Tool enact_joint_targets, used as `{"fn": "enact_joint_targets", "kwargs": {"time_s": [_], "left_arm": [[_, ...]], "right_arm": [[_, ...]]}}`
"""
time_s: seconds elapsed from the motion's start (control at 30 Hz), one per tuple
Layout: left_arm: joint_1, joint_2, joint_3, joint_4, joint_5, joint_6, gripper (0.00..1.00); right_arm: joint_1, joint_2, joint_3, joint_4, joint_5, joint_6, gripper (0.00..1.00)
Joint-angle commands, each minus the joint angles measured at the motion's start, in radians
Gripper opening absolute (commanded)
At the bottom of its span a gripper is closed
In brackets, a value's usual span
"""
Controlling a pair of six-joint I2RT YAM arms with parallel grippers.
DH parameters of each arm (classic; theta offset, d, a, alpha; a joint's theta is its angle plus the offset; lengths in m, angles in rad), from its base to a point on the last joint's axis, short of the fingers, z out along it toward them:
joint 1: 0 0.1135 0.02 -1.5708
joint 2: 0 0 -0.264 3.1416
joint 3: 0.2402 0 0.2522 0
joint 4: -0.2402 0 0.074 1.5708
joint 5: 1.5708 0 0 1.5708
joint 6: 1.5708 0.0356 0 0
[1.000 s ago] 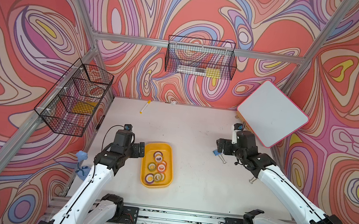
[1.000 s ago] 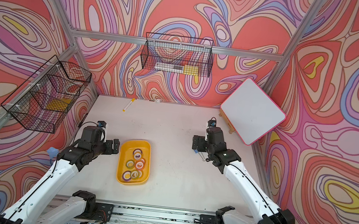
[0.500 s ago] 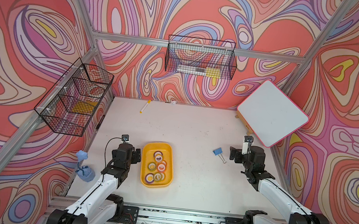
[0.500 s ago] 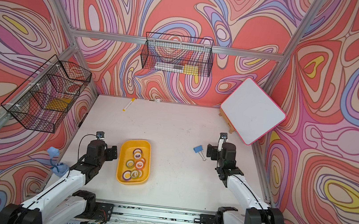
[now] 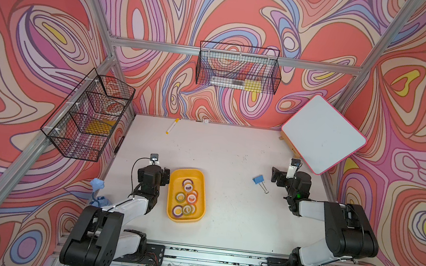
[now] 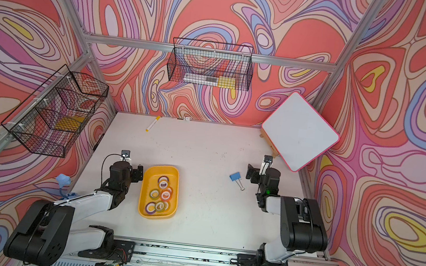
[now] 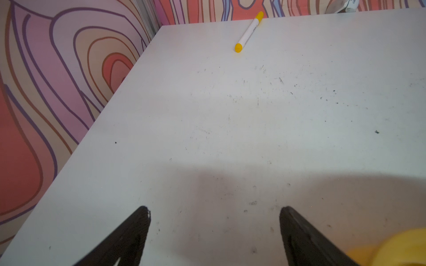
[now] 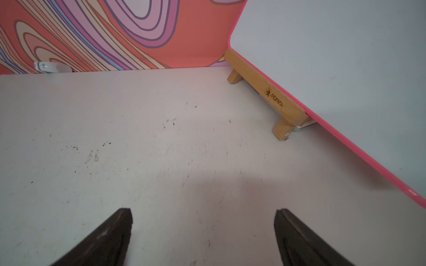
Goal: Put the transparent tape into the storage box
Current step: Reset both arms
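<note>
Both arms have folded back low over their bases since a second ago, and the right gripper (image 5: 275,175), which was then at the blue binder clip (image 5: 258,179), now sits apart from it at the clip's 3 o'clock. The clip lies free on the desk (image 5: 223,223), near 3 o'clock from the desk's middle.

In the right wrist view the right gripper (image 8: 202,210) has its jaws spread wide over bare desk, with nothing between them. The left gripper (image 5: 165,175) sits just beside the storage box (image 5: 173,189), at about 10 o'clock from it. Its wrist view shows the left gripper (image 7: 214,209) spread wide too and holding nothing, with a blurred yellow corner of the box (image 7: 403,248) at the edge of the picture.

The storage box rests at about 8 o'clock from the desk's middle, in both top views (image 6: 144,186). The transparent tape (image 5: 191,198) lies inside it, the rolls flat and crowded together, some touching (image 6: 165,194).

A yellow-capped marker (image 5: 172,126) lies at 11 o'clock near the back wall, and a pink-edged whiteboard (image 5: 322,136) leans at 2 o'clock.
</note>
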Motion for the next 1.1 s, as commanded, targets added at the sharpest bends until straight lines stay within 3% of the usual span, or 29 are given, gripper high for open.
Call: {"fn": "enact_joint_targets", "kwargs": {"time_s": [0.0, 0.13, 0.27, 0.5, 1.07], "left_arm": [[0.007, 0.054, 0.024, 0.190, 0.044, 0.099, 0.94], [0.016, 0.142, 0.011, 0.327, 0.104, 0.092, 0.97], [0.017, 0.292, -0.035, 0.582, 0.104, 0.114, 0.95], [0.019, 0.266, 0.014, 0.440, 0.088, 0.093, 0.99], [0.024, 0.277, 0.019, 0.448, 0.097, 0.094, 0.99]], "right_arm": [[-0.009, 0.056, 0.033, 0.092, -0.022, 0.005, 0.98], [-0.010, 0.088, 0.010, 0.153, -0.016, 0.010, 0.98], [-0.010, 0.097, 0.005, 0.175, -0.003, 0.012, 0.98], [-0.010, 0.095, 0.006, 0.170, 0.000, 0.009, 0.98], [-0.010, 0.094, 0.007, 0.168, 0.002, 0.010, 0.98]]}}
